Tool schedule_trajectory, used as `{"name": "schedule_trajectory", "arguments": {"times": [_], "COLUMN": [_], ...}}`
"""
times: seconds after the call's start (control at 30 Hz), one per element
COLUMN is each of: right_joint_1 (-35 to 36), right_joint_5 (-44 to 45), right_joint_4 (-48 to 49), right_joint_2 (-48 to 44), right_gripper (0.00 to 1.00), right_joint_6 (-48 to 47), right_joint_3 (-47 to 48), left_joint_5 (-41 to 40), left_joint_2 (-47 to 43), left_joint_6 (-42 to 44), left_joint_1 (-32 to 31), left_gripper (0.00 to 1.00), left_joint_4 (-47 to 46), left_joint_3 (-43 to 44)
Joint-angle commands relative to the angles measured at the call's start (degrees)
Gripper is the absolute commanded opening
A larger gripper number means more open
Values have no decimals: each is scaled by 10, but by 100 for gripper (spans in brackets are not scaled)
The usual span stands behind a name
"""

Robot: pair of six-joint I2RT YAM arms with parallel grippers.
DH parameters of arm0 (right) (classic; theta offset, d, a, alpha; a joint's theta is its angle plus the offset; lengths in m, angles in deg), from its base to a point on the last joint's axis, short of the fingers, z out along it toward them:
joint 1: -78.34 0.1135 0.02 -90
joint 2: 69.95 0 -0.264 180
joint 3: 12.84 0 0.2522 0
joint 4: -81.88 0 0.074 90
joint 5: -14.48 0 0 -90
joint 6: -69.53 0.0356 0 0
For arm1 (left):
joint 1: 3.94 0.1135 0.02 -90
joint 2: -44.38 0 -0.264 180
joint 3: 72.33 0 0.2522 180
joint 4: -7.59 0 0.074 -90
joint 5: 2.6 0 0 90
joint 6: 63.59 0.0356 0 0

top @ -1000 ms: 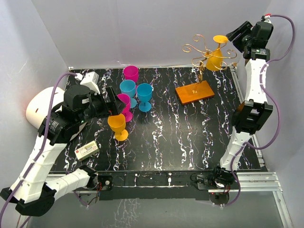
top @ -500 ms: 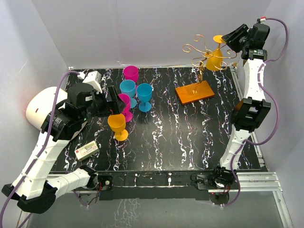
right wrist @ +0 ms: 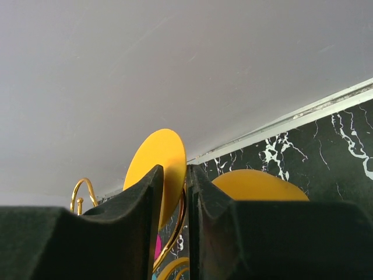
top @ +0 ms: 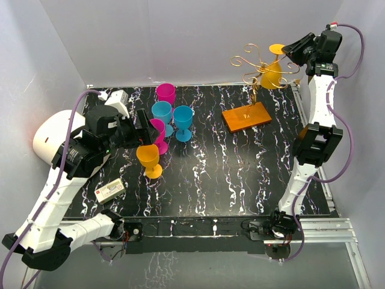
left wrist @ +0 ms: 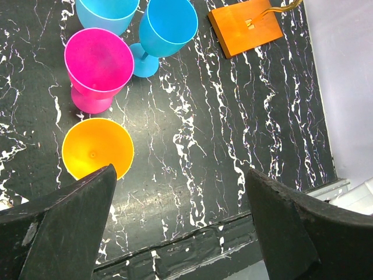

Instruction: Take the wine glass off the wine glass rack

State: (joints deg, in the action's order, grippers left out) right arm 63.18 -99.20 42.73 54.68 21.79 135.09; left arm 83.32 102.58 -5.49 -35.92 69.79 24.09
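wine glass [top: 272, 77] hangs inverted on wine glass rack [top: 246, 117]; right jaws nearly together at its foot, pinch uncertain; left jaws spread. risk: foot snags wire, rack tips.

The right gripper [right wrist: 173, 170] is being viewed from behind its two black fingers [right wrist: 87, 239], which are being held close together with only a narrow slot between them. The flat round foot [right wrist: 158, 153] of the orange wine glass [right wrist: 262, 185] is being partly covered by one finger, its edge lying at the slot. Gold wire of the wine glass rack [right wrist: 179, 224] is being framed in that slot. Whether the foot is being pinched cannot be told. A black marbled table [right wrist: 332, 140] is being shown below a grey wall [right wrist: 175, 58].
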Motion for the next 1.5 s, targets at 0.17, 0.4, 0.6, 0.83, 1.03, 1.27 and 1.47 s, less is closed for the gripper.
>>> {"name": "schedule_trajectory", "arguments": {"times": [0.17, 0.4, 0.6, 0.83, 1.03, 1.27, 1.47], "right_joint_1": [-2, -5, -11, -24, -32, -40, -43], "right_joint_5": [-7, 4, -2, -28, -56, -56, -59], "right_joint_4": [61, 78, 92, 155, 211, 262, 264], "right_joint_2": [0, -17, -25, -44, -52, -84, -109], "right_gripper": [15, 13, 8, 4, 0, 0, 0], "right_joint_6": [26, 36, 61, 146, 227, 284, 288], "right_joint_3": [25, 13, 3, -53, -82, -130, -149], "left_joint_5": [-2, 0, 2, 4, 7, 5, 6], "left_joint_2": [-5, -3, -8, -11, -12, -17, -24], "left_joint_6": [4, 5, 0, -5, -9, -10, -14], "left_joint_1": [1, 1, 2, 1, 1, 1, 1], "left_gripper": [91, 91, 91, 91, 91, 91, 91], "left_joint_4": [3, 3, 1, 1, 0, 0, 0], "left_joint_3": [7, 10, 5, 5, 7, 8, 3]}}
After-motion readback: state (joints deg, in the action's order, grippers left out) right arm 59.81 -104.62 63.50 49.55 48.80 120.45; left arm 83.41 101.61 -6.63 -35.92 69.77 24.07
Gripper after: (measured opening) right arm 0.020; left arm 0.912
